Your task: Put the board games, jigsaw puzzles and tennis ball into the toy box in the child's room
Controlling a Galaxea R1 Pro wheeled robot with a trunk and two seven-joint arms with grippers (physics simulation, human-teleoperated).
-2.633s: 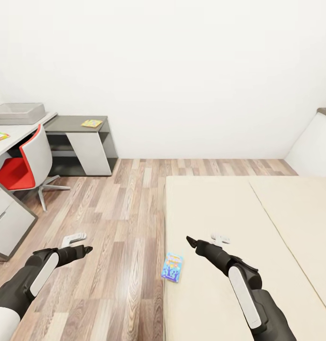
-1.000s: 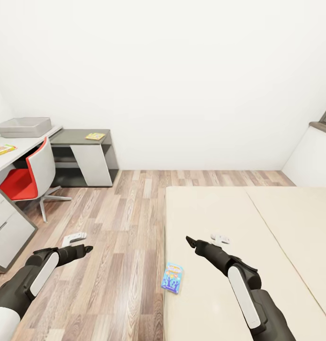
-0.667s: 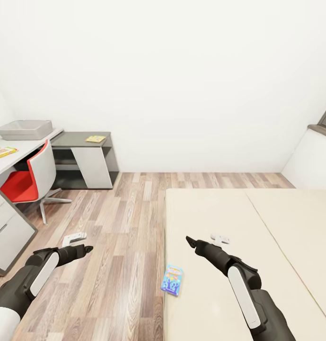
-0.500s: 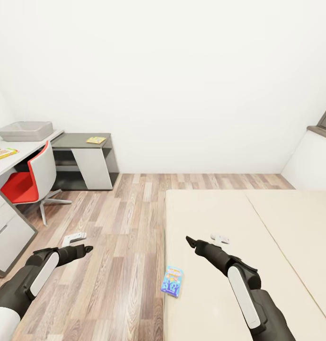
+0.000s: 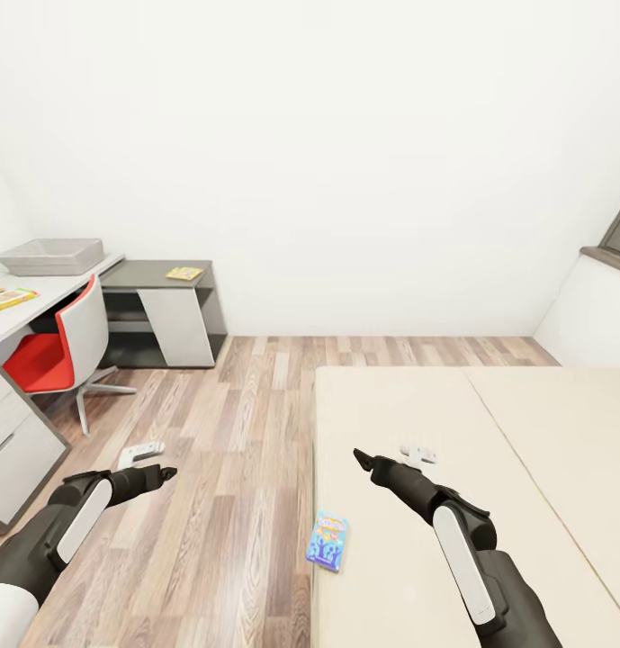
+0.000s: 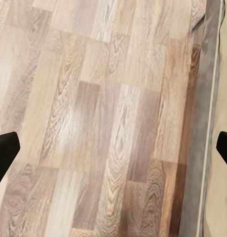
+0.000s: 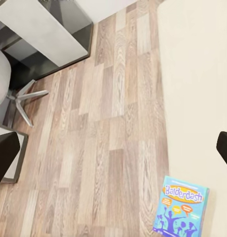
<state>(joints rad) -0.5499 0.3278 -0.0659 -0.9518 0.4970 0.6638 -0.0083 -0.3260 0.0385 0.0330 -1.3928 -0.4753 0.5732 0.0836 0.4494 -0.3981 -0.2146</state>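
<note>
A blue board game [image 5: 327, 541] with cartoon figures lies flat at the left edge of the cream bed [image 5: 435, 405]; the right wrist view reads its cover as "Balderdash" [image 7: 181, 206]. My right gripper [image 5: 358, 456] hovers open over the bed just beyond the game, fingertips [image 7: 4, 150] far apart. My left gripper [image 5: 167, 471] hangs open over the wood floor, fingertips [image 6: 4, 153] wide. At far left the grey toy box [image 5: 50, 256] stands on the pale table [image 5: 49, 290]. A colourful flat item [image 5: 8, 298] lies near it. A small yellow sheet [image 5: 184, 273] rests on the lower dark section.
A red and white swivel chair [image 5: 58, 346] stands at the table, with white drawers [image 5: 17, 445] nearer me. Wood-plank floor [image 5: 238, 423] runs between table and bed. A dark brown ledge [image 5: 593, 306] sits at the right wall.
The whole picture has slid downward, so the camera has moved: table, toy box and game sit lower in view. Both arms keep the same pose, grippers open.
</note>
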